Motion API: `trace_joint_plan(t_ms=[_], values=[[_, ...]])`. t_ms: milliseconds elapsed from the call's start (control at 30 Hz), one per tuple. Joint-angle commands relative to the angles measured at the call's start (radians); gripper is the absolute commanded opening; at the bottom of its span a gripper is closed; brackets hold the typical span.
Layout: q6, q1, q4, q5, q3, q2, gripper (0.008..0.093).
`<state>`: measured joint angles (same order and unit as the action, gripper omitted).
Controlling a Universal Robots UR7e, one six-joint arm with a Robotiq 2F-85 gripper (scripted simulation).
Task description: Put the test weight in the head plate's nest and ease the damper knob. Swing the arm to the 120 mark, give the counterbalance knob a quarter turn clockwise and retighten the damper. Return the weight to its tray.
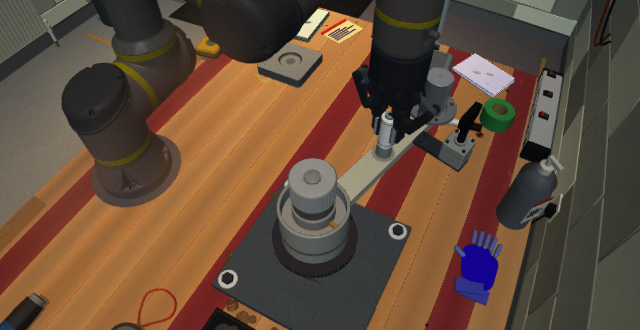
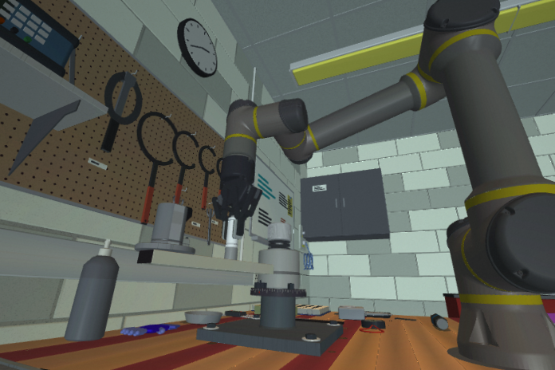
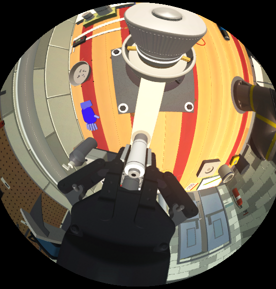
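A white upright handle post (image 1: 385,137) stands on the pale swing arm (image 1: 372,170) midway between the pivot column and the head plate. My gripper (image 1: 389,125) (image 3: 135,164) comes down from above and its two fingers clasp the top of this post (image 3: 136,159). The grey test weight (image 1: 439,86) sits on the round head plate at the arm's far end. The large ribbed knob (image 1: 313,185) tops the pivot column, above the toothed degree ring (image 1: 315,265) on the dark base plate. A black T-handle knob (image 1: 470,120) stands on a grey block beside the head plate. The empty weight tray (image 1: 290,65) lies far back on the bench.
Behind the work run a block wall and a pegboard with hanging tools (image 2: 156,148). A green tape roll (image 1: 498,115), a power strip (image 1: 542,115), a grey bottle (image 1: 527,195) and a blue glove (image 1: 477,267) line the right edge. The robot's base (image 1: 130,170) takes up the left.
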<state>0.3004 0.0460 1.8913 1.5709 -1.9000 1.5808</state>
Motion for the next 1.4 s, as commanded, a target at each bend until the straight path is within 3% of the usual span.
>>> trace_joint_plan(t_ms=[0, 1367], values=[[0.0, 0.0, -0.001, 0.0, 0.0, 0.001, 0.008], [0.012, 0.012, -0.003, 0.0, -0.047, 0.05, 0.008]])
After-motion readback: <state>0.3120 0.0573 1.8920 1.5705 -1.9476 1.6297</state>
